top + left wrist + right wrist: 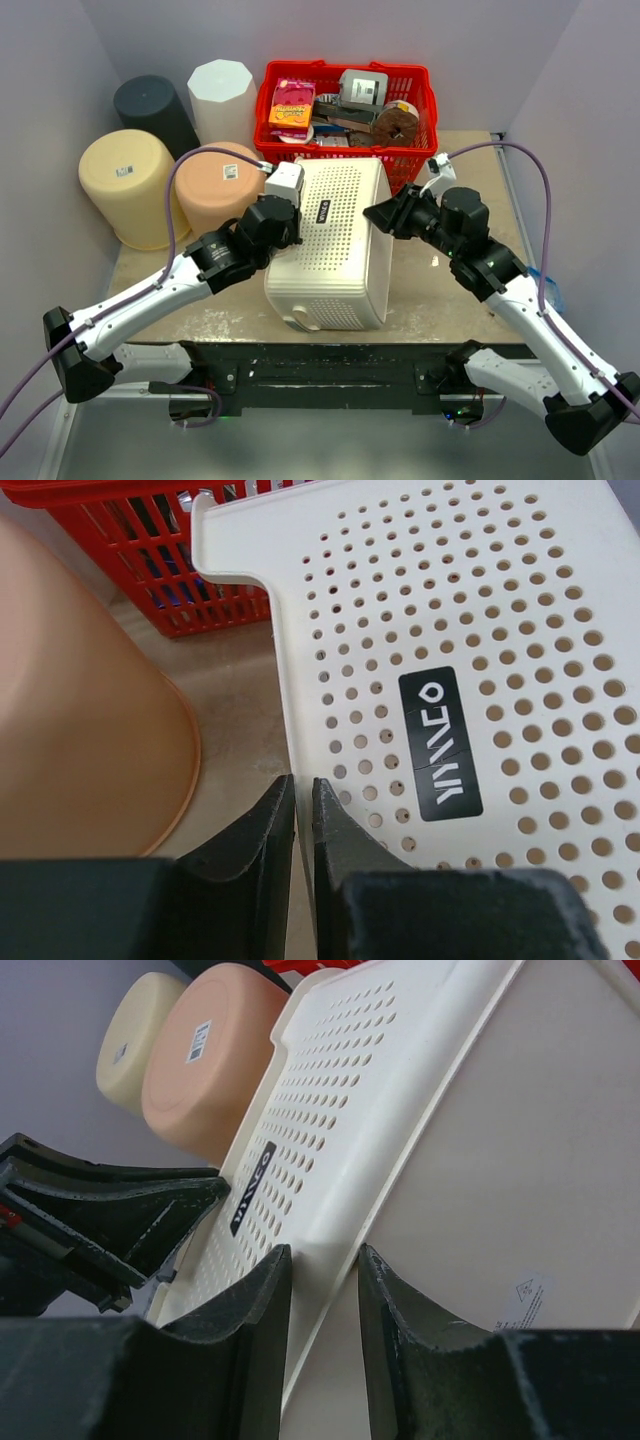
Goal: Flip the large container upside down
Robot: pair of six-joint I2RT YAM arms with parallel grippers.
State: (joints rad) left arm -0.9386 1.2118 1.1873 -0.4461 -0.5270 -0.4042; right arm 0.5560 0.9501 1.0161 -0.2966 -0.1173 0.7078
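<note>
Lying on its side mid-table [200,318], the large cream container [330,240] turns a perforated wall upward and its smooth base toward three o'clock, long axis twelve-to-six. The left gripper [300,785] and right gripper [325,1255] each clench its edges.

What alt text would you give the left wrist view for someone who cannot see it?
Two dark jaws, almost shut, pinch the thin edge of a cream container with a perforated wall and a black label. A peach bucket fills the left side, and a red basket shows at the top.
</note>
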